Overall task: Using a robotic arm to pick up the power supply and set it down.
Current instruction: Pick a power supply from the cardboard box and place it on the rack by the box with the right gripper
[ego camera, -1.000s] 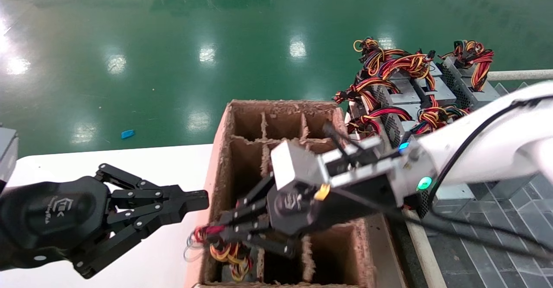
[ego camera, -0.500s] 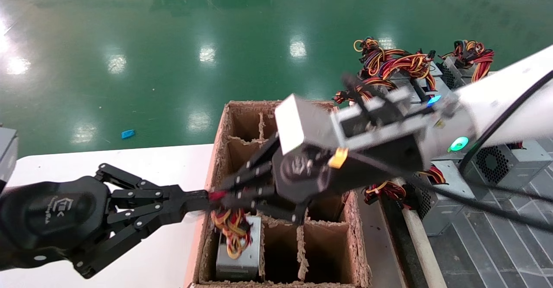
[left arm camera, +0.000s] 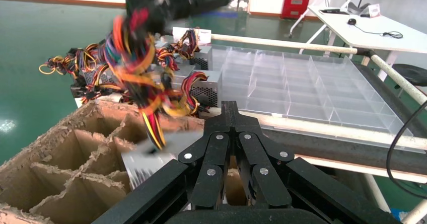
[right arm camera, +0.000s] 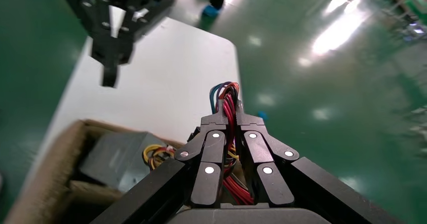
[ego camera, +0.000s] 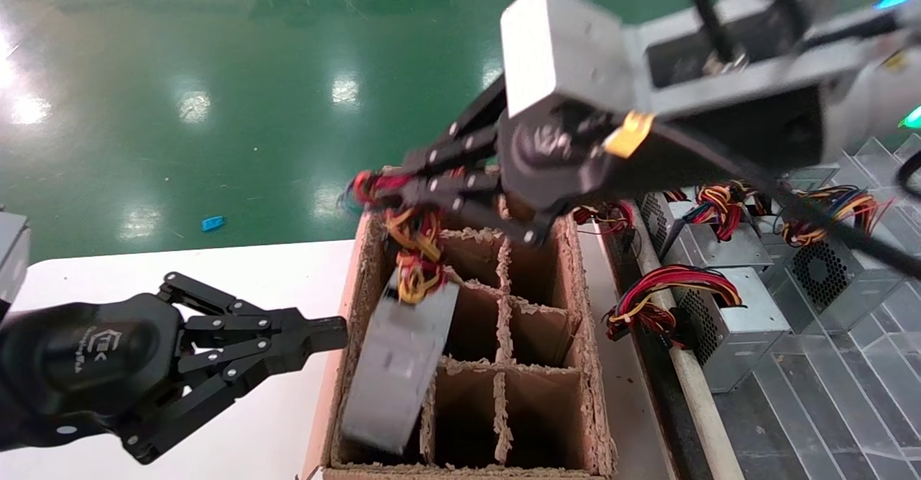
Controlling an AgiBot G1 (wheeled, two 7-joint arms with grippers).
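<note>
My right gripper [ego camera: 370,185] is shut on the red, yellow and black wire bundle [ego camera: 414,250] of the power supply [ego camera: 396,372]. This grey metal box hangs tilted from its wires, with its lower end still inside the near left compartment of the brown cardboard box [ego camera: 593,394]. In the right wrist view the wires [right arm camera: 227,100] run between the shut fingers of the right gripper [right arm camera: 227,114], and the grey body [right arm camera: 118,156] hangs below. My left gripper [ego camera: 338,332] is shut and empty, parked over the white table beside the box's left wall. Its left wrist view shows the swinging wires [left arm camera: 136,68].
Several more power supplies [ego camera: 727,322] with wire bundles lie on the clear divided tray [left arm camera: 302,83] to the right of the cardboard box. A white bar [ego camera: 691,386] runs between box and tray. The white table [ego camera: 252,271] lies left; green floor lies beyond.
My right gripper has risen and moved farther away, pulling the power supply up by its wires from deep in the near left compartment until it hangs tilted. The left arm has not moved.
</note>
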